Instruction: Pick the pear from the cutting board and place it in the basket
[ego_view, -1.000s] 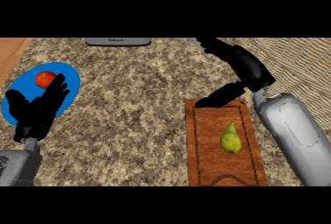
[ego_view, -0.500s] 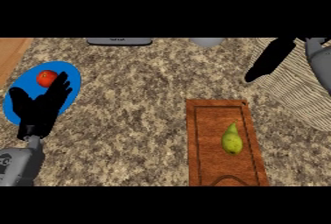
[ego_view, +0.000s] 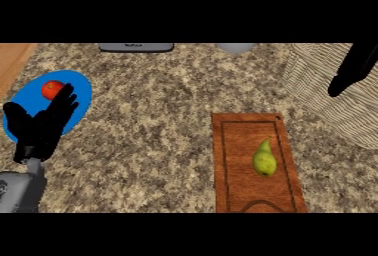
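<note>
- Pear (ego_view: 265, 158): lies untouched on board (ego_view: 256, 165).
- Basket (ego_view: 336, 92): at right.
- Right hand (ego_view: 351, 70): above basket; fingers unclear.
- Left hand (ego_view: 46, 124): open, resting.
- Risk: pear may roll if approached off-centre.

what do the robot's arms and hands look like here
Both hands are plain black, with slim fingers and a thumb. The left hand sits on a smooth light grey forearm with a rounded casing. The right hand shows only as a black shape. No cables visible.
</note>
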